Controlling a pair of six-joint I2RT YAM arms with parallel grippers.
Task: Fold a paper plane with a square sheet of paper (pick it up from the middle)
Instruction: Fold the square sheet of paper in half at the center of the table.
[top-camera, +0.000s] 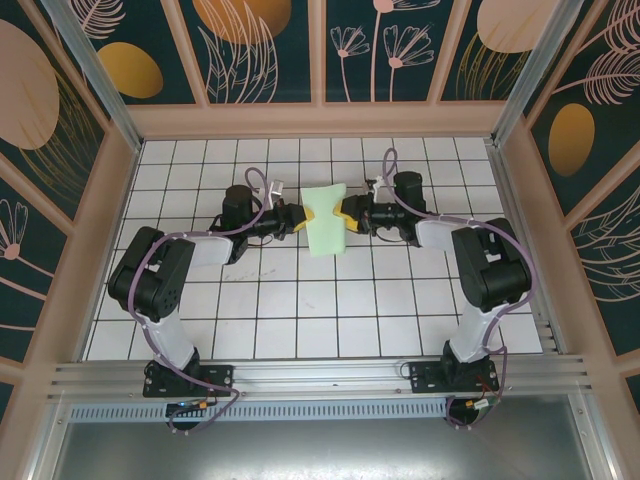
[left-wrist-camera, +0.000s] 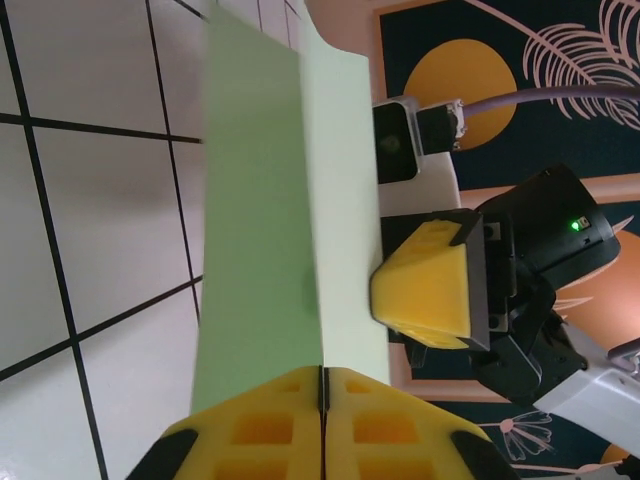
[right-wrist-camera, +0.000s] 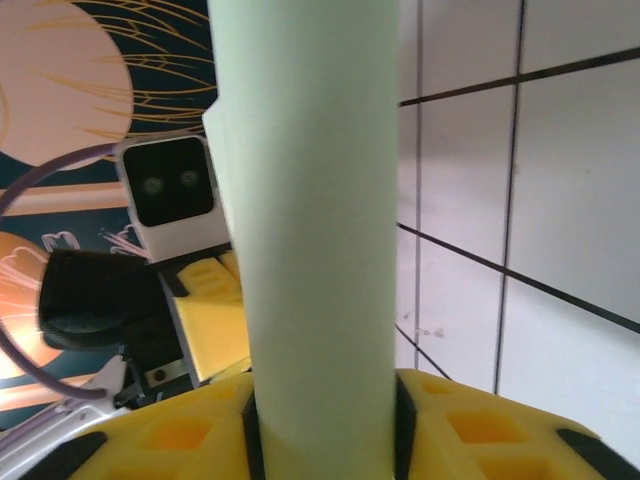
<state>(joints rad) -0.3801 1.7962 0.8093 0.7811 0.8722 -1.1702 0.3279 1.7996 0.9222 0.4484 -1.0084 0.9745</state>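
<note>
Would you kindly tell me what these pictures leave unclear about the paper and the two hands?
Top external: the square sheet of paper is too small to count its folds or see whether it touches the table.
Right wrist: the blurred sheet covers part of the left hand, hiding whether it grips.
Left wrist: the frame's bottom edge cuts off the left hand.

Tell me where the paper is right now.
In the top view, the paper is mid-table toward the far side, held by the left gripper at its left edge, with the right gripper open at its right edge.
</note>
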